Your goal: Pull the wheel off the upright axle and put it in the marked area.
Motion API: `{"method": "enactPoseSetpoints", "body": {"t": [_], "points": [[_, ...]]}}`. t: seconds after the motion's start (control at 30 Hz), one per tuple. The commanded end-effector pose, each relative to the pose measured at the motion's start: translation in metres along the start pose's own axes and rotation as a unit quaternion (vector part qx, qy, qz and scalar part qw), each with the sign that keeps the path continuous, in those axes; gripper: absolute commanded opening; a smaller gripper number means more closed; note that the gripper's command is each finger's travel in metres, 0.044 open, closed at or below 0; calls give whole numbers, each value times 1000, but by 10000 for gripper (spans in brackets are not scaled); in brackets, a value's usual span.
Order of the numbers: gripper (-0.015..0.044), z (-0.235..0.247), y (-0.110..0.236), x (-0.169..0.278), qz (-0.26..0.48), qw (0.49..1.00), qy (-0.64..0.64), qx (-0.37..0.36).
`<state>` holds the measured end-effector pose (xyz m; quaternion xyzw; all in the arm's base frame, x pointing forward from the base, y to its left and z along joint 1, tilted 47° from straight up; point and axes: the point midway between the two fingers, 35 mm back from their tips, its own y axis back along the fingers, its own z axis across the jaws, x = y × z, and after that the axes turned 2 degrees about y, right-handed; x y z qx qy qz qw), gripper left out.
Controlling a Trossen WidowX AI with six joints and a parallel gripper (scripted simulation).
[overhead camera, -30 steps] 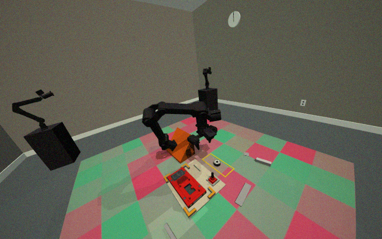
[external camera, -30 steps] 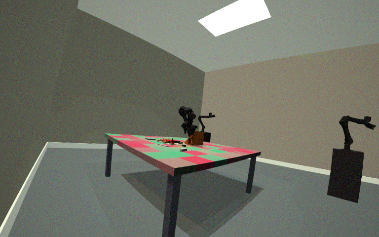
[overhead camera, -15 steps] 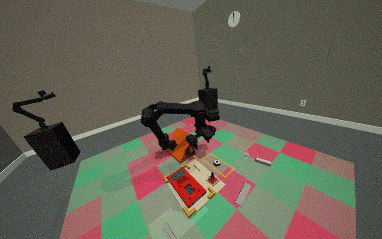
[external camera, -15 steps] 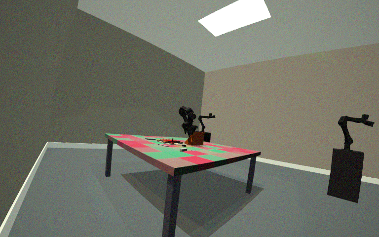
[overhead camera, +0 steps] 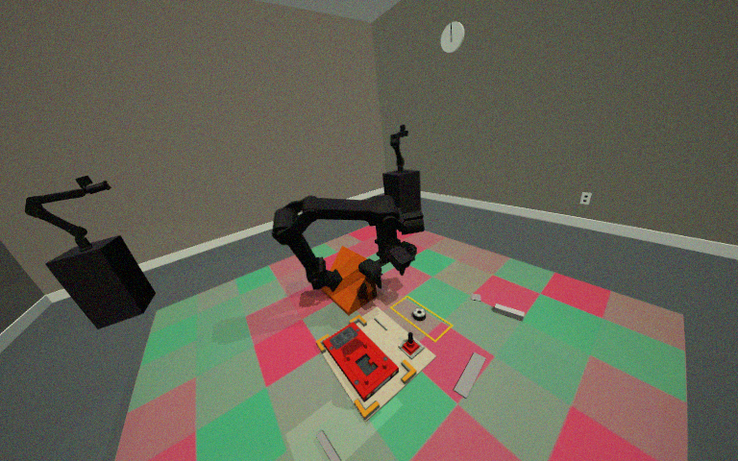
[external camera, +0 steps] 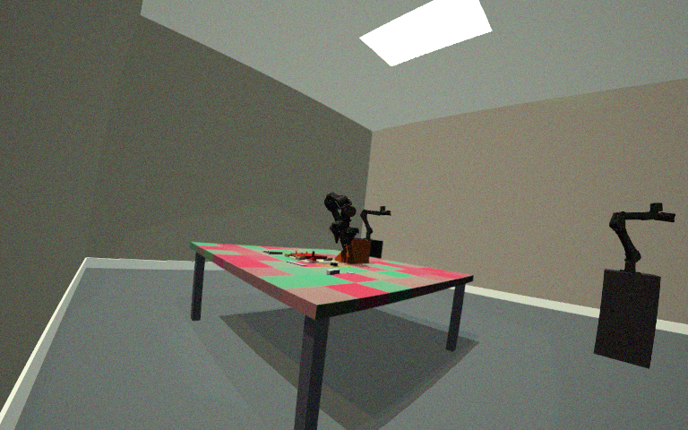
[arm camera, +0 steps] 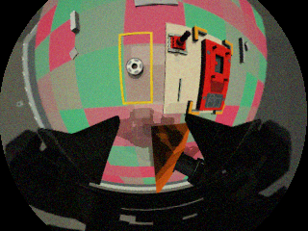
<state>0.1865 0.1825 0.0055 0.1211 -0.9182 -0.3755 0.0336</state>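
The wheel, a small white and black disc, lies flat on the table inside the yellow outline of the marked area. The dark upright axle is bare and stands on a red base at the corner of the cream board. My gripper is wide open and empty. It is raised above the table, behind the marked area in the top view, and touches nothing that I can see. In the exterior view the wheel is too small to judge.
A red housing lies on the board between orange corner pieces. An orange wedge-shaped block stands close to my gripper and arm. Pale bars lie on the table beyond the marked area.
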Motion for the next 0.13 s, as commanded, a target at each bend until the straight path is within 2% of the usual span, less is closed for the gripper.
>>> {"method": "enactPoseSetpoints", "body": {"t": [0.0,0.1], "points": [[440,0,0,1,3,1000,-1,-1],[440,0,0,1,3,1000,-1,-1]]}}
